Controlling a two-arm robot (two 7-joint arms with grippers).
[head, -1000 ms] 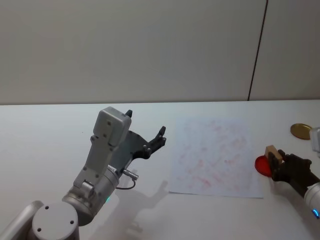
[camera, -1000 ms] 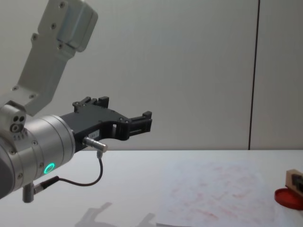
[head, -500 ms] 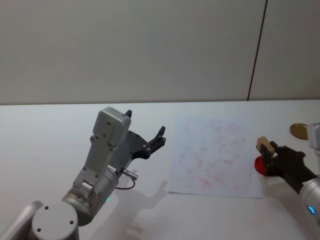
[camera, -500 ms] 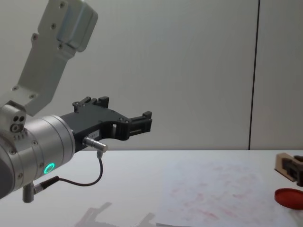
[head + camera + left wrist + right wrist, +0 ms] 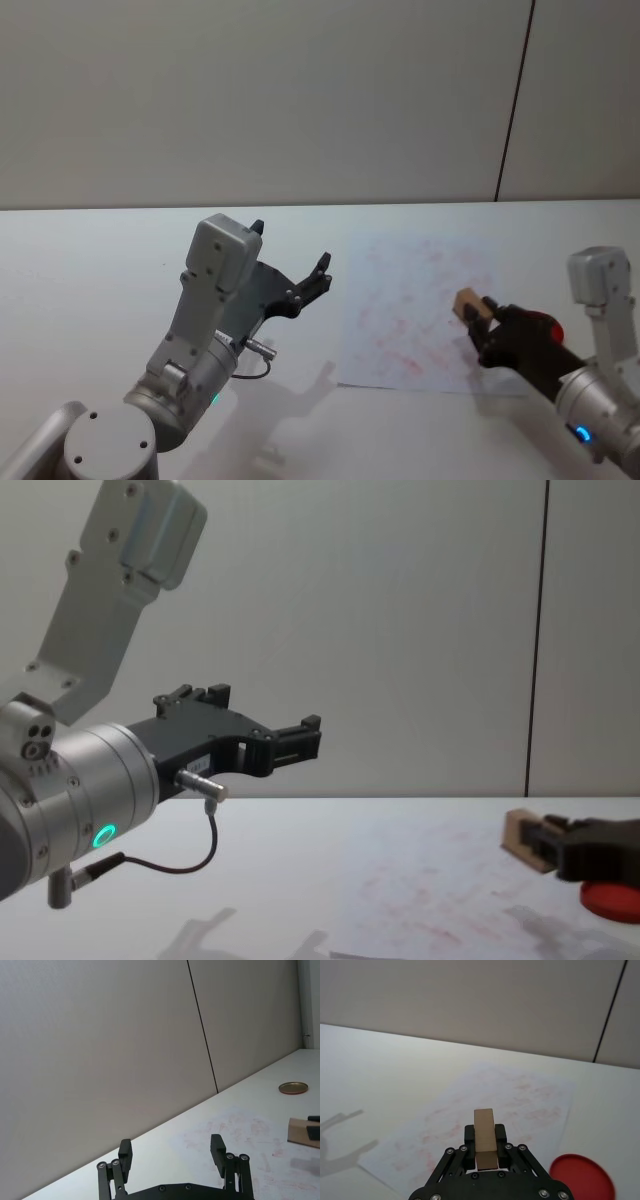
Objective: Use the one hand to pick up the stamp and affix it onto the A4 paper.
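The right gripper (image 5: 481, 322) hangs over the near right part of the paper (image 5: 415, 290). Its jaws are closed tight on the stamp (image 5: 485, 1136), a small tan wooden block that juts forward from between them.

A second ago the gripper held the stamp down at the red ink pad (image 5: 581, 1178), which lies on the white desk (image 5: 100, 260) just off the paper's right edge. Since then the stamp has come up off the pad and travelled across that edge, so it now sits above the sheet. From the chest view it looks clear of the paper, with a gap beneath it, not yet touching.

The paper is already covered in faint red smudges.

The inking step seems finished and the carry nearly so. What remains is likely to lower the stamp and press its face flat onto the sheet.

The left gripper (image 5: 290, 248) is raised in the air off the paper's left edge, jaws spread wide and empty, just where it was before.
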